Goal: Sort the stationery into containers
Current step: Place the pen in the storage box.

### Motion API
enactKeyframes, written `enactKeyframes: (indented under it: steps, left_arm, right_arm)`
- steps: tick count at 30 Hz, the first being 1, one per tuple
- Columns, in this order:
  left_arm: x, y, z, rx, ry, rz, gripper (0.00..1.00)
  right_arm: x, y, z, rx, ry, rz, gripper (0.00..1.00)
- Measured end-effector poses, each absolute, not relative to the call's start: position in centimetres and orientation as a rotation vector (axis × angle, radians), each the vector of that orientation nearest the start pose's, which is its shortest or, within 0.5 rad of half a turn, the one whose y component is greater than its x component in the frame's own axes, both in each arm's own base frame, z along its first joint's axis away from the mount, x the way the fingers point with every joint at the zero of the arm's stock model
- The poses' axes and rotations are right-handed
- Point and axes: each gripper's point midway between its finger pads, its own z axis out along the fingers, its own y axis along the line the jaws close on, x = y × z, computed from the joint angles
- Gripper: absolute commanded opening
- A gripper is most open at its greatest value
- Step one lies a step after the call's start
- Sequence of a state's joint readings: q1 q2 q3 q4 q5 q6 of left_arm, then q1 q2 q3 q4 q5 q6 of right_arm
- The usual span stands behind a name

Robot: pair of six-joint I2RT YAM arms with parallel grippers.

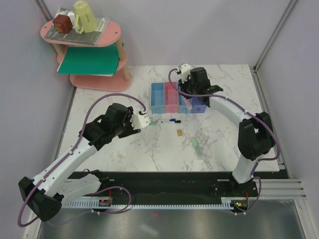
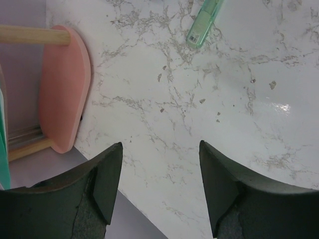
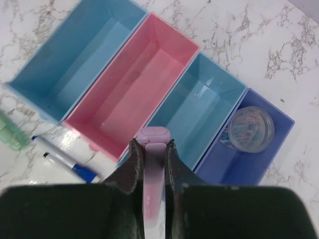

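The containers are four joined bins: light blue (image 3: 75, 50), pink (image 3: 134, 84), light blue (image 3: 199, 109) and purple-blue (image 3: 249, 159); they also show in the top view (image 1: 172, 97). A round clear container (image 3: 251, 127) lies in the purple-blue bin. My right gripper (image 3: 152, 144) is shut on a pink flat bar (image 3: 152, 174), held above the near end of the wall between the pink and second blue bins. Two white markers (image 3: 60, 154) and a green bar (image 3: 10, 130) lie on the table in front of the bins. My left gripper (image 2: 160, 149) is open and empty above the table, the green bar (image 2: 203, 24) ahead of it.
A tiny tan block (image 1: 178, 132) and a second green bar (image 1: 196, 145) lie on the marble table (image 1: 224, 144). A pink tiered shelf (image 1: 92, 45) with a yellow cup (image 1: 85, 16) and red-brown block (image 1: 63, 23) stands at the back left; its base (image 2: 65, 84) is left of my left gripper.
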State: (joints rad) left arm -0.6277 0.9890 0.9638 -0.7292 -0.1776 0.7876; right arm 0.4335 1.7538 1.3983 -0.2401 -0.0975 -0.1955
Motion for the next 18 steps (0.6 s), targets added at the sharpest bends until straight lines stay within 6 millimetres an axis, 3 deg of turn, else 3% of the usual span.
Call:
enactKeyframes:
  steps: [5, 10, 18]
  left_arm:
    - [26.0, -11.6, 20.1, 1.472, 1.846, 0.279, 0.69]
    - [26.0, -11.9, 19.6, 1.496, 1.861, 0.266, 0.69]
    - [25.9, -12.3, 18.8, 1.526, 1.877, 0.237, 0.69]
  right_arm:
    - [48.9, 22.2, 14.3, -0.647, 2.06, 0.235, 0.0]
    - [52.0, 22.0, 14.3, -0.594, 2.019, 0.225, 0.0]
    - [54.2, 21.0, 13.0, -0.541, 2.02, 0.213, 0.02]
